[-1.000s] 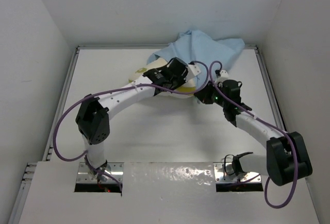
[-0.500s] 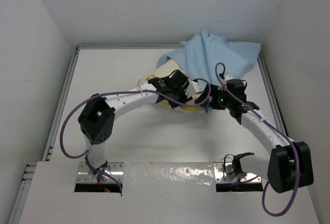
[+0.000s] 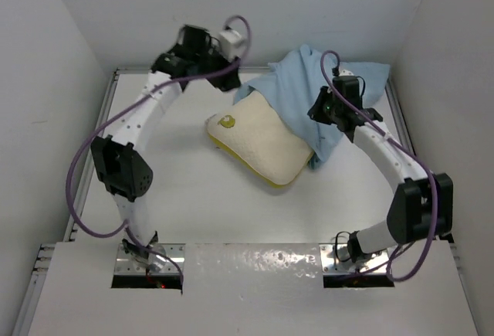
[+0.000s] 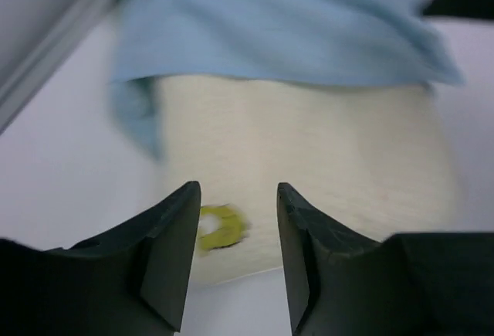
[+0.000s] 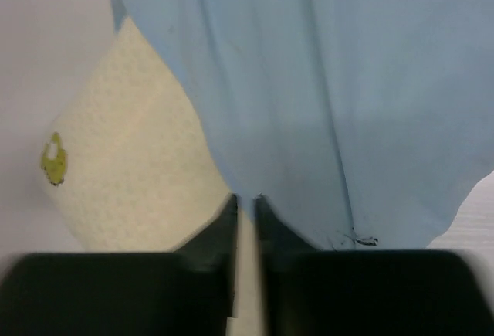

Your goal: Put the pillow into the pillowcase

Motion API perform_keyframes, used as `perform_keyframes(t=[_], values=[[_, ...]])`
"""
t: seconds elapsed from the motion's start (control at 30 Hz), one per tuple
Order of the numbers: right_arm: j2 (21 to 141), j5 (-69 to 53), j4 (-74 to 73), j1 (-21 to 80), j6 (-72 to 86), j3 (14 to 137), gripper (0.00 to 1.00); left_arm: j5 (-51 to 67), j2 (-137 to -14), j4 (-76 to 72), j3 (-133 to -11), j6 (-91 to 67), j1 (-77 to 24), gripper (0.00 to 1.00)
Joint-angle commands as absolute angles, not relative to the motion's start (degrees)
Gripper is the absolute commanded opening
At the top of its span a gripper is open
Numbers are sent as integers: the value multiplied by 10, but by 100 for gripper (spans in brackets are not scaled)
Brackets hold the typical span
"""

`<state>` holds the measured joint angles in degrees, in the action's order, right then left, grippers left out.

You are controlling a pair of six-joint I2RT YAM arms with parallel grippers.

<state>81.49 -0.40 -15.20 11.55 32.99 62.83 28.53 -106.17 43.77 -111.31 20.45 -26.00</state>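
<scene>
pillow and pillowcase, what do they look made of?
The pillow: a soft stuffed textile, by the look of it. It is matte cream with a fine stitched or knit texture in the wrist views, and its plump, rounded shape suggests filling inside.
The pillowcase: thin cloth, matte light blue on the side that shows. It drapes in loose folds over the pillow. The fibre cannot be told.

We're looking down from above and behind the arm bases on the whole table [image 3: 193, 189], far enough back to take in both arms. On the left wrist we sit high above the table, facing the pillow [image 4: 309, 151] between the fingers of the left gripper [image 4: 237, 191]. The right wrist looks past the right gripper [image 5: 245, 198], tight on the pillowcase [image 5: 324, 96]. All three views share the pillow's end under the pillowcase edge.
</scene>
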Motion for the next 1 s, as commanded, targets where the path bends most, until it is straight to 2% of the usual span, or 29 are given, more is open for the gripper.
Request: perform_keyframes(t=[0.0, 0.03, 0.07, 0.1, 0.17, 0.27, 0.37, 0.5, 0.57, 0.6, 0.63, 0.67, 0.73, 0.77, 0.8, 0.83, 0.9, 0.93, 0.97], values=[[857, 30, -176, 150, 349, 676, 24, 226, -1132, 403, -1150, 124, -181, 40], [869, 58, -180, 162, 345, 689, 39, 177, -1156, 403, -1180, 123, -178, 44], [874, 72, -180, 172, 341, 694, 50, 157, -1184, 402, -1196, 119, -172, 57], [878, 83, -178, 193, 337, 698, 65, 142, -1240, 399, -1214, 113, -170, 65], [889, 85, -169, 210, 334, 701, 70, 134, -1293, 383, -1265, 106, -160, 81], [915, 76, -137, 255, 331, 708, 74, 132, -1390, 335, -1313, 94, -153, 89], [947, 103, -114, 289, 331, 727, 78, 140, -1427, 274, -1307, 82, -151, 95], [1015, 138, -87, 315, 330, 762, 89, 167, -1462, 231, -1308, 66, -151, 96], [1075, 149, -84, 327, 326, 794, 91, 177, -1473, 229, -1304, 57, -151, 90], [1096, 149, -97, 326, 332, 815, 89, 191, -1473, 229, -1297, 56, -151, 87], [1116, 146, -106, 325, 341, 825, 86, 203, -1470, 228, -1286, 56, -150, 77], [1147, 141, -129, 326, 346, 833, 76, 214, -1460, 225, -1254, 56, -151, 72], [1158, 113, -137, 325, 361, 823, 64, 270, -1440, 208, -1205, 61, -151, 62], [1144, 106, -118, 325, 368, 804, 48, 291, -1416, 197, -1146, 62, -151, 60], [1131, 105, -103, 326, 373, 749, 40, 344, -1404, 186, -1118, 62, -151, 59], [1100, 105, -72, 324, 379, 718, 27, 373, -1383, 169, -1068, 67, -154, 58], [1070, 104, -56, 323, 375, 653, 14, 437, -1370, 167, -1035, 73, -162, 50], [1044, 105, -60, 322, 373, 636, 2, 469, -1363, 172, -1016, 77, -165, 45], [1030, 105, -65, 323, 368, 612, 0, 477, -1361, 181, -1009, 82, -170, 16]])
